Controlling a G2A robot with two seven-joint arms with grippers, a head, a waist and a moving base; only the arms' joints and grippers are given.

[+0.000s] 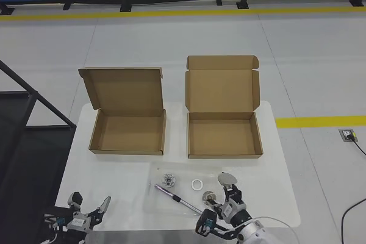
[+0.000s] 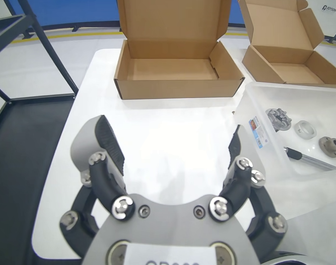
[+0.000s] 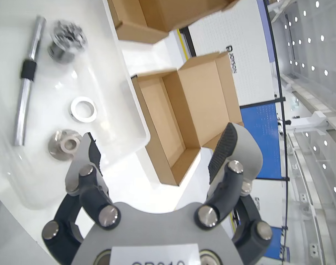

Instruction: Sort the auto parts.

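Observation:
A clear plastic tray (image 1: 171, 207) near the table's front holds several metal parts: a toothed hub (image 1: 168, 179), a white ring (image 1: 197, 183), a flanged bushing (image 1: 208, 197) and a long rod (image 1: 177, 196). In the right wrist view they are the hub (image 3: 65, 42), ring (image 3: 83, 109), bushing (image 3: 64, 144) and rod (image 3: 27, 84). My right gripper (image 3: 160, 136) is open at the tray's right end, one finger beside the bushing, and grips nothing. My left gripper (image 2: 168, 130) is open over bare table left of the tray (image 2: 267, 92). In the top view it (image 1: 90, 201) sits at the front left.
Two open cardboard boxes stand behind the tray, lids up: the left box (image 1: 128, 131) and the right box (image 1: 224, 135), both with nothing inside. A black metal rack (image 2: 24, 128) stands off the table's left edge.

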